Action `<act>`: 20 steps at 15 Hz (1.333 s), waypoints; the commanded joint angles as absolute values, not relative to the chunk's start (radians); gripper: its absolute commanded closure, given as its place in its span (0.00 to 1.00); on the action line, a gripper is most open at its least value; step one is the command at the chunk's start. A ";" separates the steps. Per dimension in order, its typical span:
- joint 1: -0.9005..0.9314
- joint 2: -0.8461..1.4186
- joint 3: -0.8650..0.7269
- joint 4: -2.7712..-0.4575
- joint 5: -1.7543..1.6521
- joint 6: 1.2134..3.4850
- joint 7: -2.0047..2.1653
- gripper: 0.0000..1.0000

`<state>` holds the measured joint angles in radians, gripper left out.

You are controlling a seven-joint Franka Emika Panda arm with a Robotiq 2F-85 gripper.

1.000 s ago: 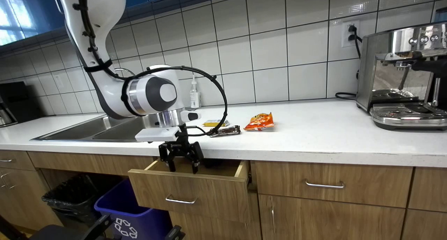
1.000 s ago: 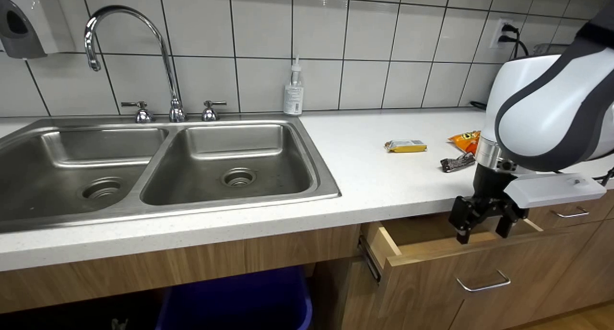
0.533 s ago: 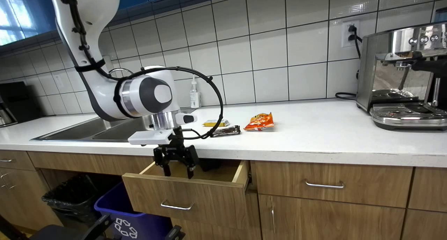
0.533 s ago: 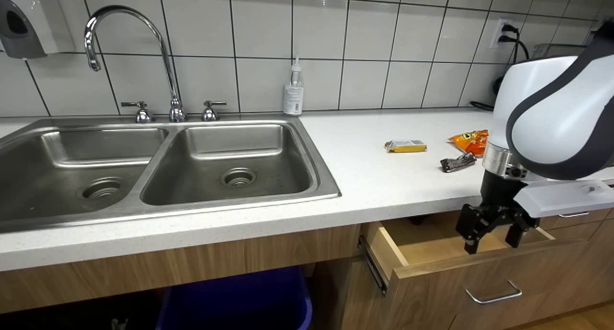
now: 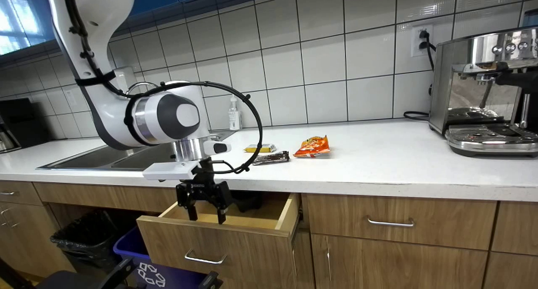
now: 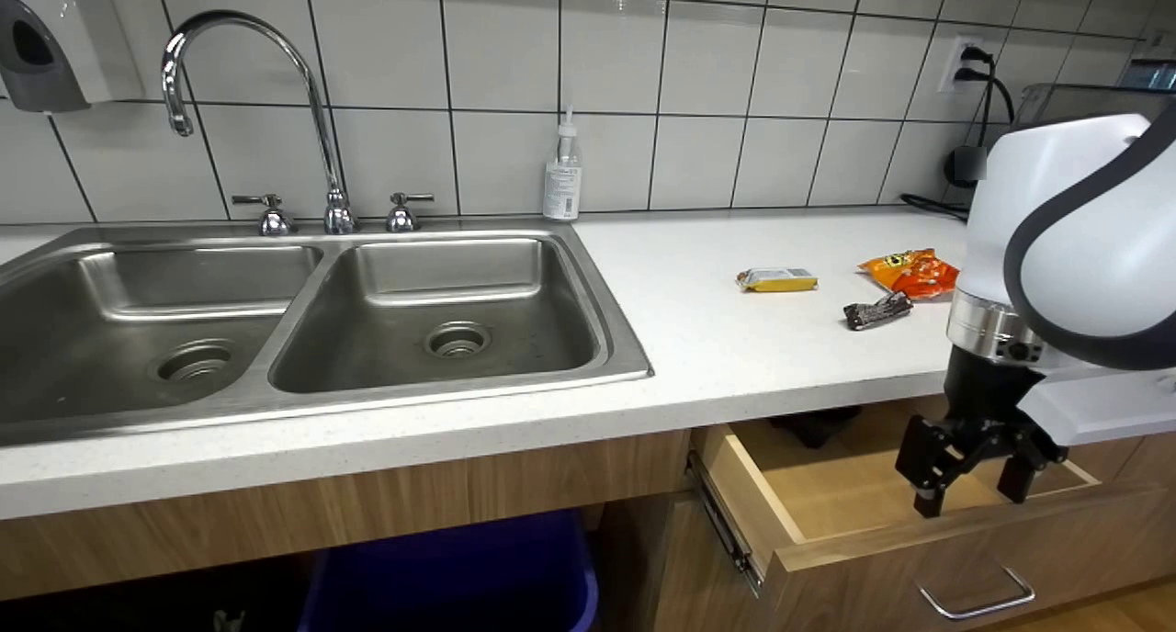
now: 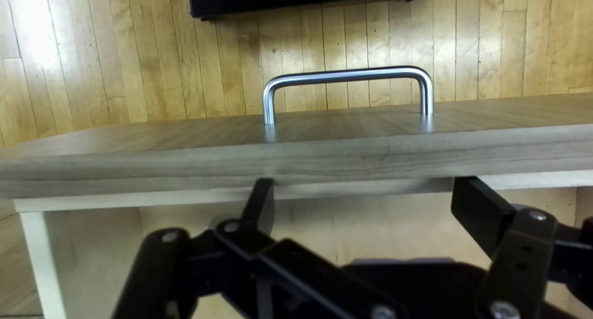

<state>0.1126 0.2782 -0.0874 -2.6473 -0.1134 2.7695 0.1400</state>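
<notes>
Drawer [image 5: 243, 247] stands open, its front panel [image 7: 347, 154] right by your gripper [image 5: 207, 219].
Your fingers [image 7: 479, 212] are spread, pointing down at the inner side of the drawer's panel; touching or not, can't tell. Handle [image 7: 347, 75] on the drawer's outer face. Dark item [image 6: 818, 425] toward the drawer's back. Yellow bar [image 6: 776, 281], dark bar [image 6: 877, 311] and orange bag [image 6: 919, 274] lie on the counter [image 6: 726, 347], higher than the drawer.
</notes>
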 commanded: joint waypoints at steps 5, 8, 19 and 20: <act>0.126 0.213 -0.075 -2.730 -0.118 2.733 0.194 0.00; 0.119 0.198 -0.061 -2.718 -0.087 2.706 0.208 0.00; 0.092 0.039 -0.026 -2.621 0.010 2.417 0.261 0.00; 0.089 0.028 -0.025 -2.606 0.012 2.392 0.261 0.00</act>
